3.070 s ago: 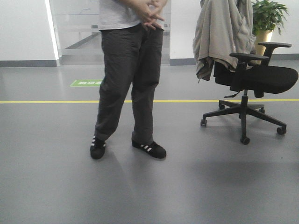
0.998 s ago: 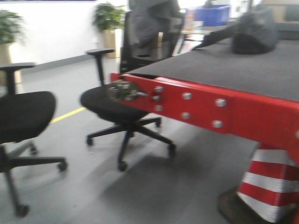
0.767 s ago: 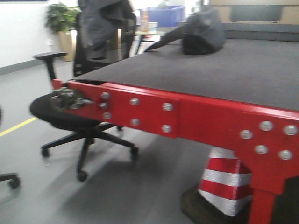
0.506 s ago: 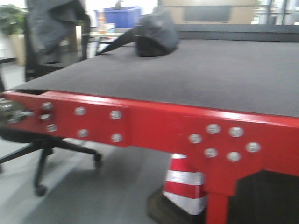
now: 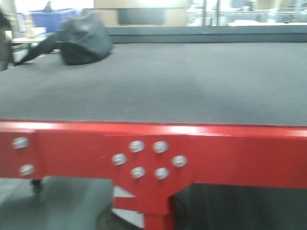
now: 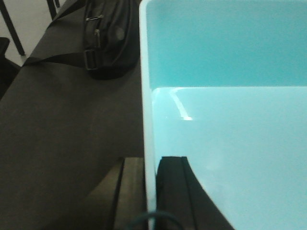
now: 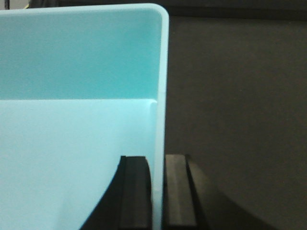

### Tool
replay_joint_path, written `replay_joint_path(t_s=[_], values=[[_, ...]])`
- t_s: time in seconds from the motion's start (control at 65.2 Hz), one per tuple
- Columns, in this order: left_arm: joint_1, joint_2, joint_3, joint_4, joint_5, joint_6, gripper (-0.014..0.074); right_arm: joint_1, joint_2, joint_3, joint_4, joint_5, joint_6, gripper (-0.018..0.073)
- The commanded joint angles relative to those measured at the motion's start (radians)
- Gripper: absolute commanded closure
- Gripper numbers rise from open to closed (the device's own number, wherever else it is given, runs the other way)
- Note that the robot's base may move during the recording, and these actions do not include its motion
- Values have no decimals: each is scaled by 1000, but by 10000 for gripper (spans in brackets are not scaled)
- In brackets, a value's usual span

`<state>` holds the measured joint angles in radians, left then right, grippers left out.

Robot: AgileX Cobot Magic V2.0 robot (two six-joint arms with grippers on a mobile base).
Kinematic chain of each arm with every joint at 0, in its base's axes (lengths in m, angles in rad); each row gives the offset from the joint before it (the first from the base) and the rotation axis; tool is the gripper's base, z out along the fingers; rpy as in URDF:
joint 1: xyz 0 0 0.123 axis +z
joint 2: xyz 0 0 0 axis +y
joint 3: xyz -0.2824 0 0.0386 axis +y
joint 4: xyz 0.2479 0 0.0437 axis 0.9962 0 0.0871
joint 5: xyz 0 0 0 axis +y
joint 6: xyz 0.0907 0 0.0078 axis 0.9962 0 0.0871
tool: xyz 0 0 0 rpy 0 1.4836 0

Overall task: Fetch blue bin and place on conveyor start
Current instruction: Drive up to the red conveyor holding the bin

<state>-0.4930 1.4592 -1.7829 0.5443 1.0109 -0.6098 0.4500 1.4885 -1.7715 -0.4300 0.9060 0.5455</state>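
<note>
1. Bin (image 6: 225, 143): it is held by both side walls with the dark belt (image 6: 67, 124) under it. The front view shows only the belt and the red frame (image 5: 230, 153), not the bin. I cannot tell whether the bin's base touches the belt or hangs above it.
2. The left gripper (image 6: 150, 165) is clamped on the left wall, one finger inside and one outside. The right gripper (image 7: 157, 163) pinches the right wall (image 7: 160, 72) the same way. Both bite only on a thin, smooth wall near the rim, so I judge a slip likely if either arm pulls outward or twists.
3. If I let go while the base is off the belt, the bin drops and may bounce or skew. The cause would be my having no side view of the gap.
4. If one arm releases before the other, the clamped side could drag the bin round or tip it.
5. The frame marks the belt's near edge, and I cannot see how far in from it the bin's near wall sits. If it overhangs, it could tip off toward me.
6. A black bag (image 6: 108, 36) lies on the belt just past the bin's far left corner. Pushing the bin further in could make it ride up on the bag's strap.
7. The front view is smeared, so I would not judge alignment from it.
</note>
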Motion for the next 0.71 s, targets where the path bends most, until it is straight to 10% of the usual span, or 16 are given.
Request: replay_joint_path(t_s=[0.0,0.691], values=[[-8,-7,-4,11,-41,6,707,5,-12,-4,6,-32,-4,721],[-8,-7,-4,11,-41,6,707,5,-12,-4,47,51,-4,721]])
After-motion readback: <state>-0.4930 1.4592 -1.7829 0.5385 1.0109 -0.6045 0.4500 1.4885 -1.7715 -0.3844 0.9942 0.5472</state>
